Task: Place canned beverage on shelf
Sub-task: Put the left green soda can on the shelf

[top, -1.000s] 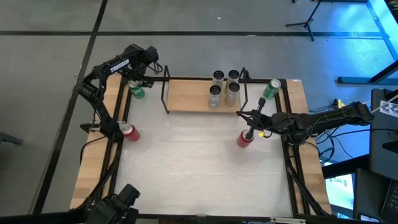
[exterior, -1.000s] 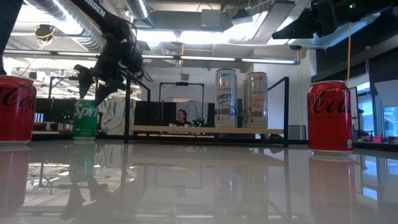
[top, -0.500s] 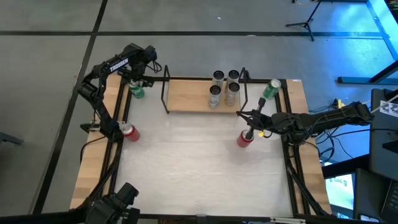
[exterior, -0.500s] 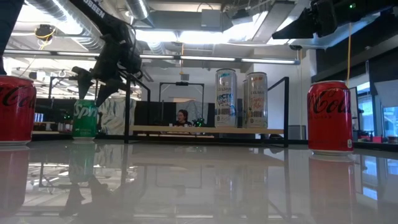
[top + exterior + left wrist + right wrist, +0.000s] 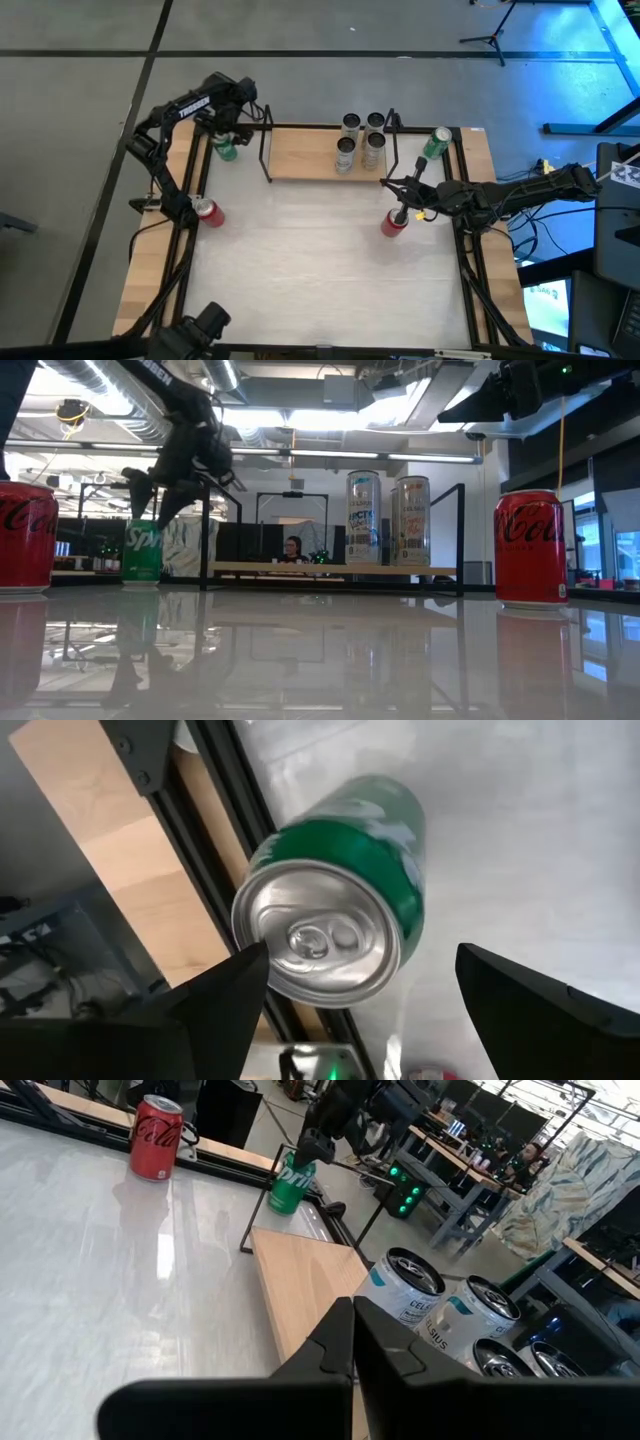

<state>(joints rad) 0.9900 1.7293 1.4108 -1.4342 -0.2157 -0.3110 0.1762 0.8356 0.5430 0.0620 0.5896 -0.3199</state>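
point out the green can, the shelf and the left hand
green can (image 5: 395, 840): left wrist view, on its green side wall.
shelf (image 5: 300, 155): high view, on the bare wood board.
left hand (image 5: 153, 505): low view, midway between its fingertips, above the can.

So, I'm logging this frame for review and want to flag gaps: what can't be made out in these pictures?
- Whether the left gripper touches the green can: in the high view the arm covers it; the left wrist view shows the can between the fingers, contact unclear.
- The silver cans on the shelf: lettering too small in the high view, cut off in the right wrist view.
- Right gripper: its fingers block the right wrist view's foreground.
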